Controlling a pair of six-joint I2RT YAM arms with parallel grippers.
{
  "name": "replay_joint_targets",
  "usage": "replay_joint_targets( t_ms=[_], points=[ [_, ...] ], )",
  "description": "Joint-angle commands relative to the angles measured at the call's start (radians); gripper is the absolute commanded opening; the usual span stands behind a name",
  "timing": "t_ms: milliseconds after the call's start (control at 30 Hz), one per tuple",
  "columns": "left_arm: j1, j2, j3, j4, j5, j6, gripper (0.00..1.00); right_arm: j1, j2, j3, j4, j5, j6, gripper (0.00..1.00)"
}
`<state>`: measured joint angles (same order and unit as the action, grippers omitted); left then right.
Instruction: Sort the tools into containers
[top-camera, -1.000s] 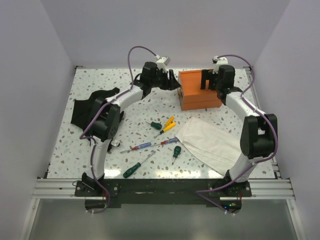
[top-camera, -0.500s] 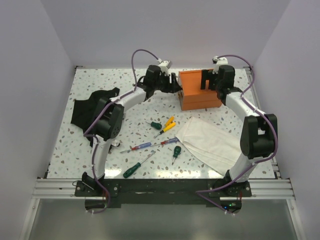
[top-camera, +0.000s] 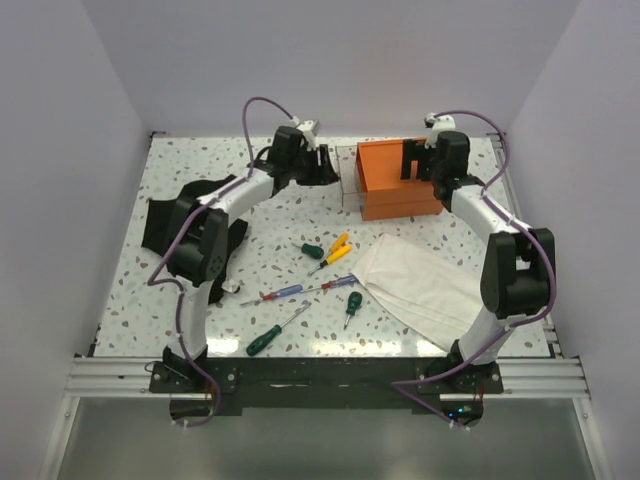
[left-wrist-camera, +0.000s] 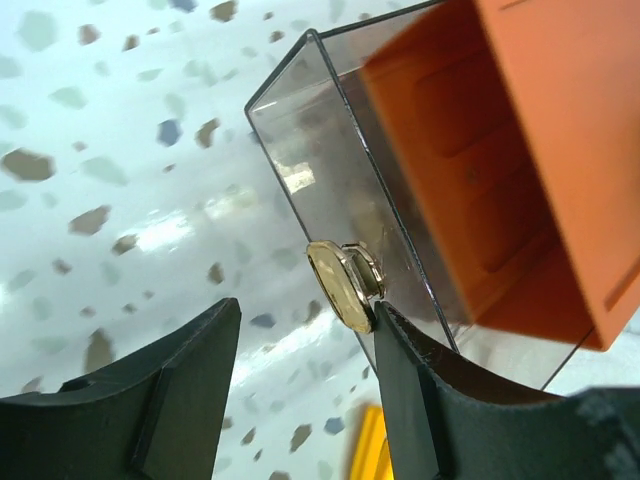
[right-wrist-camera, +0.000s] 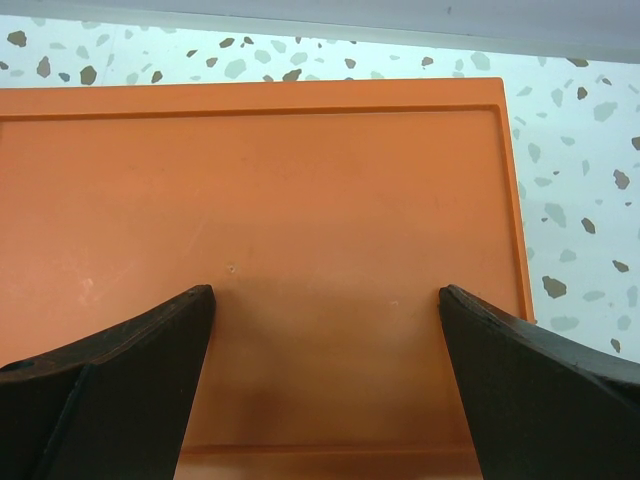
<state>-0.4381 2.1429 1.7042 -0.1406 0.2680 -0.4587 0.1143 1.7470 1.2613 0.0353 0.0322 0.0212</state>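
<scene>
Drawer (left-wrist-camera: 320, 150) first: a smoky clear one juts from the left face of the orange box (top-camera: 392, 178), which sits at the far side of the worktop (top-camera: 130, 290), right of centre. My left claw (left-wrist-camera: 307, 315) is level with the drawer front, jaws parted about halfway. The small brass knob (left-wrist-camera: 345, 285) on that front sits in the gap, hard against the finger (left-wrist-camera: 420, 400) on the right of the wrist view. The other finger stands clear of it, so I see no grip there. My right claw (right-wrist-camera: 325, 295) hangs over the top of the box, jaws spread wide and holding nothing; I cannot tell whether the tips touch the box. The tools lie loose mid-worktop: a small green screwdriver (top-camera: 310, 249) beside a yellow-handled screwdriver (top-camera: 338, 247), a blue-handled screwdriver (top-camera: 288, 291), a stubby green screwdriver (top-camera: 353, 303) and, nearest me, a long green-handled screwdriver (top-camera: 268, 340). A white cloth (top-camera: 420, 285) lies to their right, a black fabric piece (top-camera: 165, 215) at the left edge.
</scene>
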Motion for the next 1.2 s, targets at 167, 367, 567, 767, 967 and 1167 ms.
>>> replay_joint_targets(
  t_ms=[167, 367, 567, 767, 967, 1167],
  points=[
    [0.119, -0.167, -0.210, -0.093, -0.108, 0.101, 0.60, -0.001, 0.051, -0.071, -0.270, -0.009, 0.008, 0.98],
    [0.133, -0.228, -0.285, -0.062, -0.101, 0.135, 0.61, -0.001, 0.051, -0.076, -0.261, -0.011, 0.003, 0.98],
    [0.134, -0.265, -0.276, -0.031, 0.011, 0.209, 0.67, -0.001, 0.055, -0.073, -0.261, -0.017, 0.010, 0.98],
    [0.176, -0.484, -0.460, -0.060, 0.151, 0.484, 0.71, 0.001, 0.055, -0.082, -0.252, -0.015, 0.005, 0.98],
    [0.200, -0.678, -0.658, -0.321, 0.414, 1.131, 0.69, -0.001, 0.062, -0.088, -0.250, -0.021, 0.008, 0.98],
    [0.135, -0.666, -0.736, -0.519, 0.375, 1.471, 0.68, -0.001, 0.068, -0.080, -0.252, -0.025, 0.006, 0.98]
  ],
)
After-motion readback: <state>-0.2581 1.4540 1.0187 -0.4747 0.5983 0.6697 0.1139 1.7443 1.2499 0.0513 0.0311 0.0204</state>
